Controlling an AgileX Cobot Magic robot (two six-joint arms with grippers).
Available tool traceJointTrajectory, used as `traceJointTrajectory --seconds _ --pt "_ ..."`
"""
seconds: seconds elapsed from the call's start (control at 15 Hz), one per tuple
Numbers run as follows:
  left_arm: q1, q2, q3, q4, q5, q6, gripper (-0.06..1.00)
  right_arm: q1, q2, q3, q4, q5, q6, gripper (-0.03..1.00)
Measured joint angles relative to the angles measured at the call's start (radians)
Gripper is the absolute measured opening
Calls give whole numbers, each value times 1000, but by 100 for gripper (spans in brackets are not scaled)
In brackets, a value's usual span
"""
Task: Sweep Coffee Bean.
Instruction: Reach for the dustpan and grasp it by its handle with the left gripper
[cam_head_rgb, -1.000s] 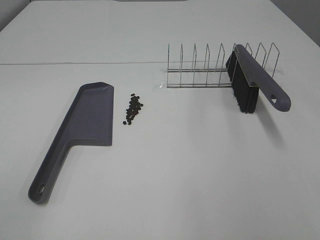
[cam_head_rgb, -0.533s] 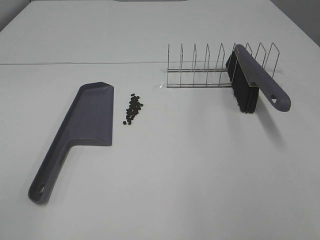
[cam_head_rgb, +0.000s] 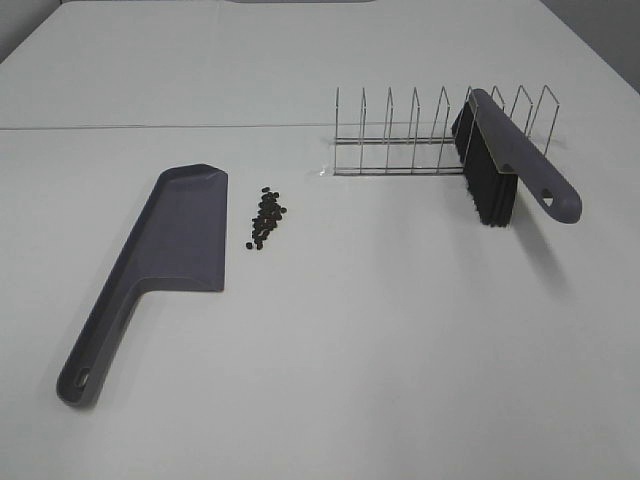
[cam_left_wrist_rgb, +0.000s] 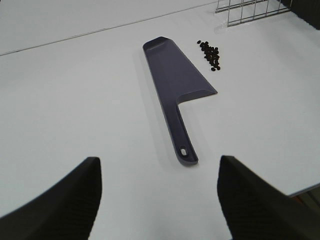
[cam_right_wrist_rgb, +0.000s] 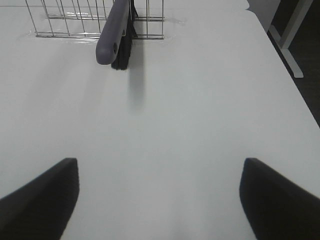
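Note:
A cluster of small dark coffee beans lies on the white table just right of the grey-purple dustpan, which lies flat with its handle toward the front. The grey-purple brush with black bristles leans in the wire rack at the back right. Neither gripper shows in the exterior view. In the left wrist view my left gripper stands open and empty, short of the dustpan handle. In the right wrist view my right gripper is open wide and empty, well short of the brush handle.
The white table has a seam running across its back part. Its right edge shows in the right wrist view, with a dark floor and a table leg beyond.

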Motion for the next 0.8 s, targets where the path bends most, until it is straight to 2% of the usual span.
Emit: traceJointTrajectory --seconds 0.8 --pt "0 0 0 1 0 0 64 0 0 0 0 0 0 82"
